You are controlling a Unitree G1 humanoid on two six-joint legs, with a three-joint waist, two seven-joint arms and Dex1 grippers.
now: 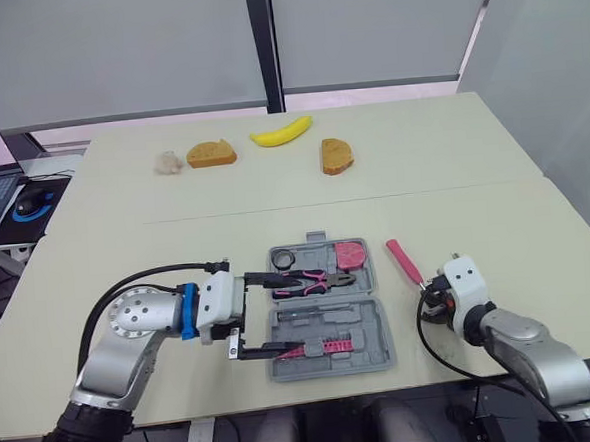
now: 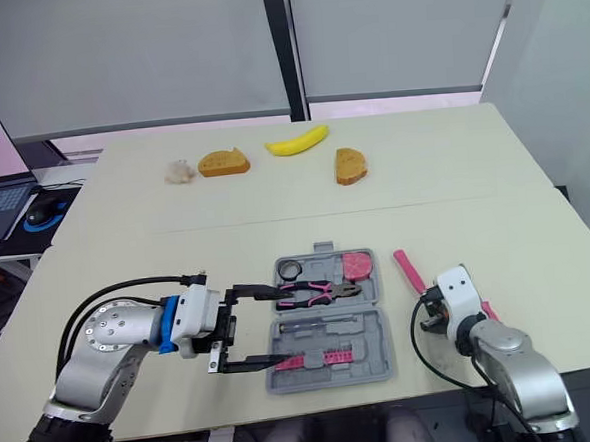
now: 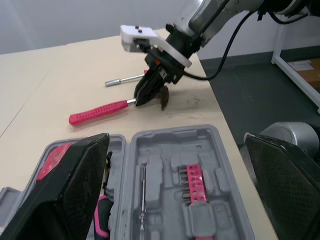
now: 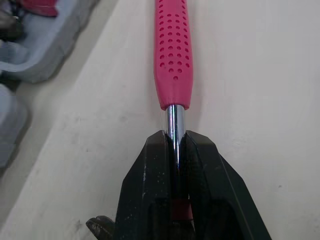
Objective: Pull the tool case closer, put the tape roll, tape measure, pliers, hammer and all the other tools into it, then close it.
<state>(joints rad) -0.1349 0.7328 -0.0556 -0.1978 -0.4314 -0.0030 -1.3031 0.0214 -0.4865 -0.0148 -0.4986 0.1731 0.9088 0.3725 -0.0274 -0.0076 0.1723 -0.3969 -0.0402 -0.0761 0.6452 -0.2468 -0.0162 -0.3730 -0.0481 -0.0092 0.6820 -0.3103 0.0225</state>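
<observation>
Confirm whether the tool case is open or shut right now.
Open. The tool case lies spread flat on the table, both moulded halves facing up, with the pliers resting in the far half.

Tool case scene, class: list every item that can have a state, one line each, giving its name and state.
Tool case: open, flat on the table.
Pliers: inside the case.
Tape roll: inside the case.
Pink-handled tool: on the table, outside the case.
Left pincer: open, over the case.
Right pincer: shut on the pink-handled tool's shaft.
</observation>
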